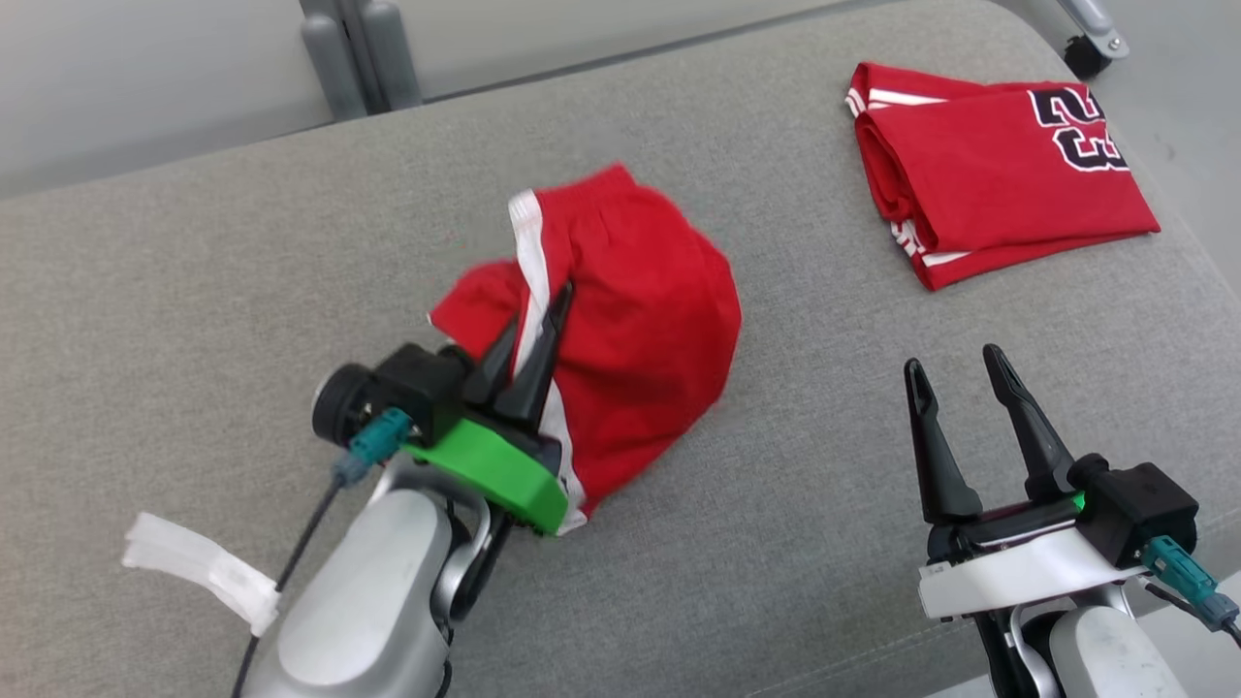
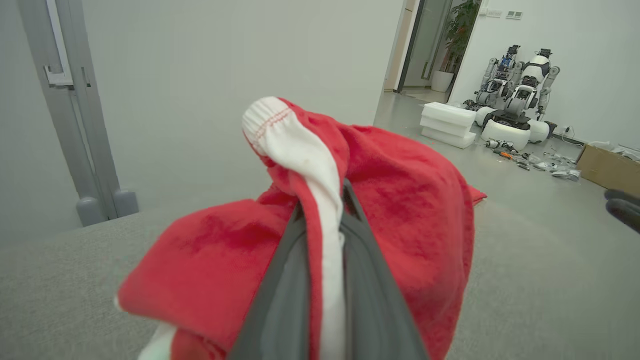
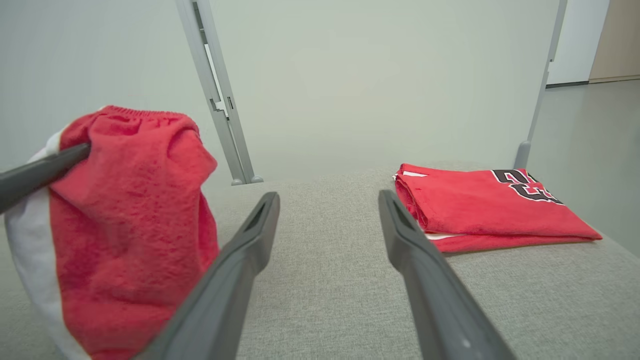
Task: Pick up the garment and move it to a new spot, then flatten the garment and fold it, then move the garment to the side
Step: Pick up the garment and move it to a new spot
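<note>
Gripping: your left gripper [image 1: 539,302] has its two dark fingers pressed together on the white stripe of the shorts [image 1: 650,310], with the cloth pinched between them.
Shorts: one pair, red, with a white side stripe and a gathered waistband. They hang bunched from the left gripper over the middle of the grey cushion [image 1: 194,291]. You cannot tell whether the lower edge touches the cushion.
Free claw: your right gripper [image 1: 953,361] has its two fingers spread apart with nothing between them. It sits over the near right part of the cushion, well apart from the shorts.
Jersey: one jersey [image 1: 1008,165], red with white trim and black numerals, lies folded flat at the far right of the cushion, well apart from the shorts and from both grippers.
Garment count: two red pieces, one held and one folded.
Gripper count: two, with four dark fingers in all.
Posts: two grey upright posts [image 3: 220,100] stand behind the cushion in the right wrist view.
Strip: one pale strip [image 1: 199,572] sticks out from the black cable [image 1: 301,543] beside your left forearm.
Far floor, left wrist view: one stack of white foam slabs [image 2: 446,124], one cardboard box [image 2: 607,170], and a cluster of parked robots [image 2: 517,95] against the wall. Their number is unclear.
</note>
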Robot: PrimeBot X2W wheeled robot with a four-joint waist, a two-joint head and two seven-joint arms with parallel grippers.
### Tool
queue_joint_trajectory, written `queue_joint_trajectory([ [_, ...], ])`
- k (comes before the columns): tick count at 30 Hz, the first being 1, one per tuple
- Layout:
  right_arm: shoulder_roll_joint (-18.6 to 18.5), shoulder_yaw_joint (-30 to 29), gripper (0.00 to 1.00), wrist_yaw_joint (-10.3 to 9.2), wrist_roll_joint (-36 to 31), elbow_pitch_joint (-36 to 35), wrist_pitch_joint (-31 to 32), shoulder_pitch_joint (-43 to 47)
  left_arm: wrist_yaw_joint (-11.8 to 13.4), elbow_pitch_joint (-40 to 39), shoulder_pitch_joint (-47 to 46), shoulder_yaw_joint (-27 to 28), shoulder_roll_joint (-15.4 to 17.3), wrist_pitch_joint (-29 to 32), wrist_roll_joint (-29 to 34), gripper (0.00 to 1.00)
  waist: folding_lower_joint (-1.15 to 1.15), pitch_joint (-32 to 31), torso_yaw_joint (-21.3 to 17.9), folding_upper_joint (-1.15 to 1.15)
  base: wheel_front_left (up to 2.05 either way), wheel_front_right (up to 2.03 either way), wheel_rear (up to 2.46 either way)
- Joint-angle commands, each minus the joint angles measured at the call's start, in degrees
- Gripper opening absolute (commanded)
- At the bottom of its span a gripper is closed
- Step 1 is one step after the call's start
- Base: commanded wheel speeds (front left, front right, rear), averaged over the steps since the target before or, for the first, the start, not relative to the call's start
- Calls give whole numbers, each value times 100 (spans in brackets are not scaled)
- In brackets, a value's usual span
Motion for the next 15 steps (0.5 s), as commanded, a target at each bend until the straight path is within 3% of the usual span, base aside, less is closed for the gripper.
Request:
queue_joint_trajectory([
  [1,18,-7,100,-10,-27,-32,1,-75,-39,160,97,-26,-16,-36,87,0,0,246,-33,0,0,0,0],
  [8,-3,11,100,-10,-68,-27,1,-173,-163,884,433,-298,-240,-60,281,0,0,385,129,0,0,0,0],
  [10,-21,19,100,-10,-78,-7,1,-162,-185,1051,559,-384,-311,-56,184,42,0,339,213,0,0,0,0],
  [11,-37,29,100,-10,-77,7,1,-152,-202,1099,591,-421,-340,-56,137,100,0,307,251,0,0,0,0],
  [15,-96,63,100,-10,-49,59,1,-86,-227,896,731,-393,-437,-57,-94,100,0,76,459,0,0,0,0],
])
